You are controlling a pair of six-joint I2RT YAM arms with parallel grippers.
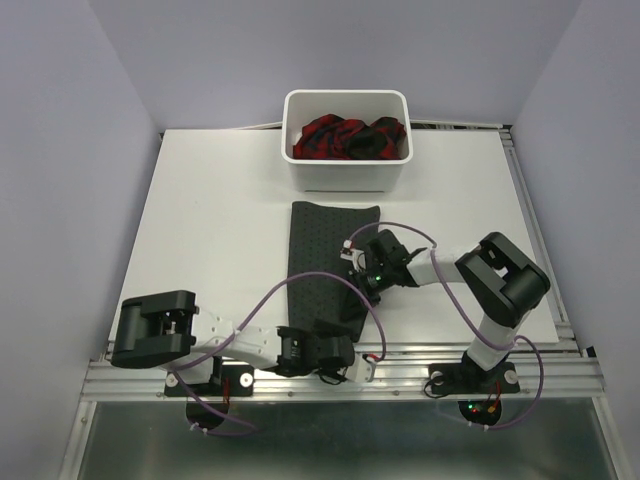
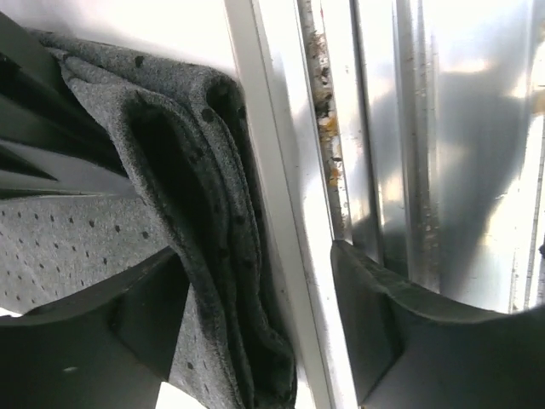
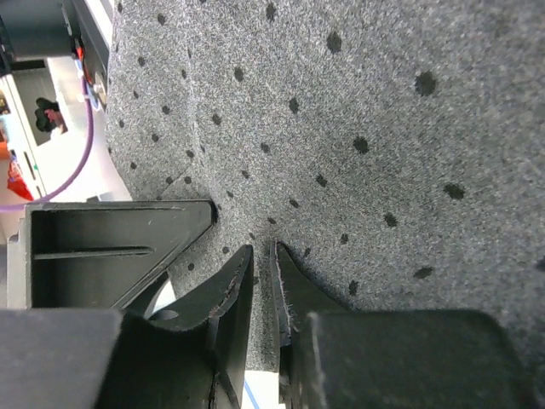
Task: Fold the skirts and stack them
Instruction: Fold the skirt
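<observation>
**Left hand wide at the near hem, right hand pinching the grey skirt**

Black fingers of the left hand fill the bottom of the left wrist view, standing wide apart. A bunched, doubled edge of the dark charcoal grey dotted cloth skirt lies against one finger. The other finger hangs over the ribbed aluminium rail at the near edge of the white tabletop, clear of the cloth. Nothing is gripped there.

From above, the left hand sits at the near right corner of the grey skirt. The skirt lies mostly flat down the middle of the tabletop. Its far edge is just near the white plastic tub, and its near end reaches the rail.

The right hand is low on the skirt's right edge, about halfway along it. In its wrist view the two black fingers are drawn in to a thin slit, and a small ridge of the grey cloth is caught between the tips. Creases in the cloth run toward that pinch.

The red-and-navy plaid cloth skirt lies crumpled inside the tub at the far side of the tabletop, well apart from both hands.

A purple cable loops from the left arm across the grey cloth.
</observation>
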